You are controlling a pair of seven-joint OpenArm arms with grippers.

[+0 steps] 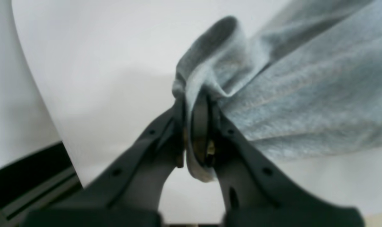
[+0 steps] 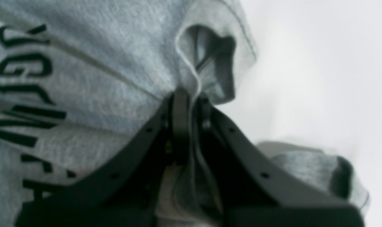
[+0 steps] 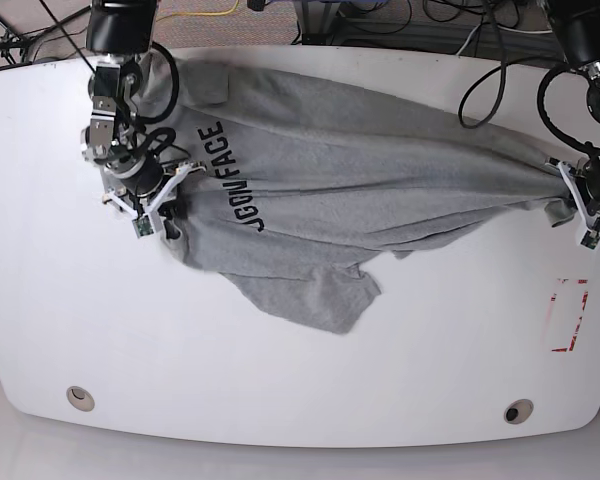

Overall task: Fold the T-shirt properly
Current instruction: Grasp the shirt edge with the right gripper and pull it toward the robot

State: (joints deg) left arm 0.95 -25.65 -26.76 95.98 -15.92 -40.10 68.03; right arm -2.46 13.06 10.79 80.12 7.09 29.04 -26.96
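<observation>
We see the T-shirt point(image 3: 330, 200) spread crumpled across the far half of the white table point(image 3: 280, 380), stretched between the two arms, with a loose flap hanging toward the table's near edge. Its black lettering point(image 3: 235, 180) runs sideways near the shirt's end on the base view's left; the first letters are lost in a fold, and in the right wrist view the print is cut off at the frame edge. The right gripper point(image 2: 189, 104) is clamped on a bunched edge of the shirt at that lettered end. The left gripper point(image 1: 195, 107) is pinched shut on a fold at the shirt's opposite end. Both wrist views are blurred, so we cannot tell which part of the garment each fold is. A red-outlined mark point(image 3: 568, 315) lies on the table near the left gripper's end of the shirt.
</observation>
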